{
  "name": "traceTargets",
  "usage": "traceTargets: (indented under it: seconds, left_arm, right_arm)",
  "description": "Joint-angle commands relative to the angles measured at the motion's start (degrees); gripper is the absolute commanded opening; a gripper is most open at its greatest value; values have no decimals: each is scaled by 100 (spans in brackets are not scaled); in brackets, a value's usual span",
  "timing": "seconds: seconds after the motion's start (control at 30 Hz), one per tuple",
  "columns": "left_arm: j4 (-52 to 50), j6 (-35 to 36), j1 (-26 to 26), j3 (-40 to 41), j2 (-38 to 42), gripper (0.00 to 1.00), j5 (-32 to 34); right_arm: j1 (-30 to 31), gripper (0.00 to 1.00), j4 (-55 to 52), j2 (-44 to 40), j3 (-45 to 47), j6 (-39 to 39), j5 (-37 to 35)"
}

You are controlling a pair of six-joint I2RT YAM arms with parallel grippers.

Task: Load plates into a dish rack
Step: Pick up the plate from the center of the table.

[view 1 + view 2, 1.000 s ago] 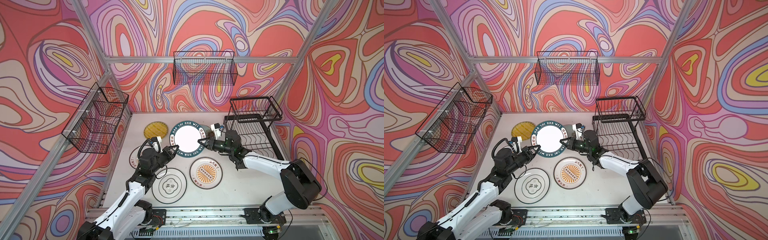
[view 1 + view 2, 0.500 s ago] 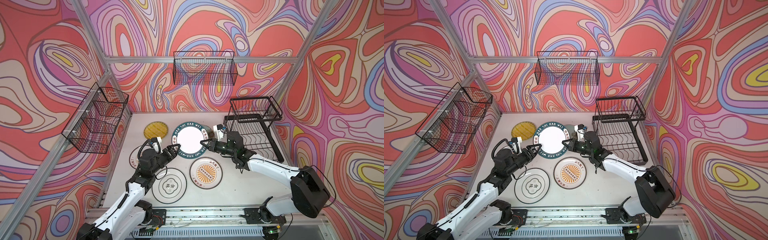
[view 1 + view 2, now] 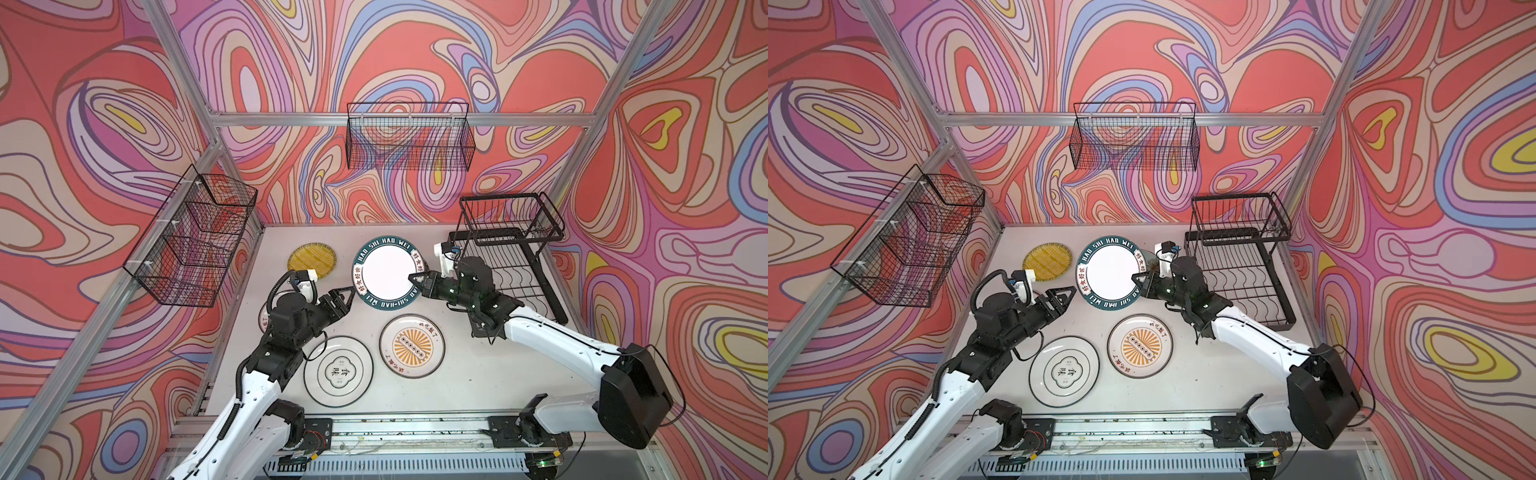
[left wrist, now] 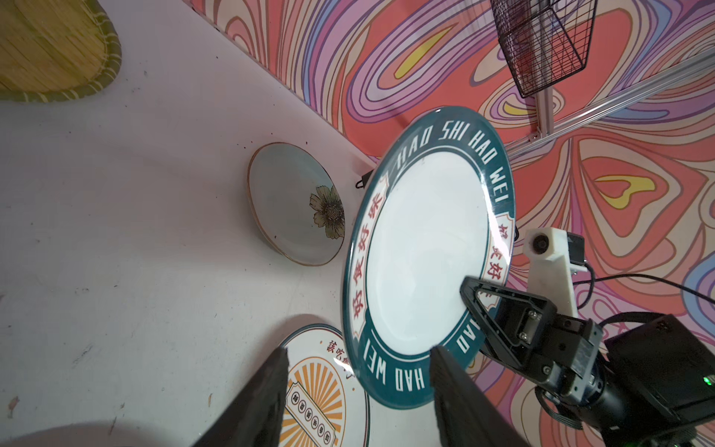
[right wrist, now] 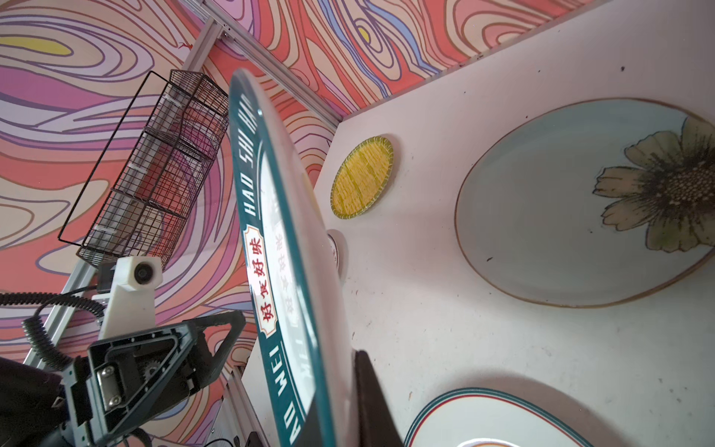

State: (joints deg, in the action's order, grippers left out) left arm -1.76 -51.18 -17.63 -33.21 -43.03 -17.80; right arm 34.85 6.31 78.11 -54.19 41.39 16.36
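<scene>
The white plate with the dark lettered rim [image 3: 388, 272] [image 3: 1108, 272] hangs tilted above the table, and my right gripper [image 3: 415, 280] [image 5: 340, 371] is shut on its right rim. My left gripper [image 3: 347, 297] [image 4: 360, 350] stands open with its fingertips close by the plate's left rim, gripping nothing. The black dish rack [image 3: 515, 270] [image 3: 1246, 270] stands just behind the right gripper with no plate in it. On the table lie the yellow striped plate [image 3: 311, 258], the pale green flower plate [image 4: 294, 201] [image 5: 561, 201], an orange-sunburst plate [image 3: 411, 345] and the white plate with Chinese characters [image 3: 337, 371].
Another plate [image 3: 263, 318] lies mostly hidden under my left arm. Black mesh baskets hang on the left wall [image 3: 191, 241] and the back wall [image 3: 409, 137]. Patterned walls close the table on three sides, and a metal rail [image 3: 395, 428] runs along the front.
My left gripper has opened and let go of the lettered plate's left rim. The right gripper, still shut on the plate, has carried it a little to the right towards the rack.
</scene>
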Motion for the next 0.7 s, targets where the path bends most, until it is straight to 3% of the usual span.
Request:
traceTargets:
  seconds: [0.0, 0.4, 0.67]
  left_arm:
    - [-615, 274, -26, -239, 55, 62, 112]
    - [-1659, 817, -41, -695, 197, 62, 308]
    - [-2731, 1310, -44, -1200, 290, 62, 631]
  right_arm:
    - [4, 0, 32, -260, -463, -369, -250]
    - [-234, 0, -1546, -341, -2154, -1271, -762]
    - [-727, 0, -1959, -173, -2983, -1645, -364]
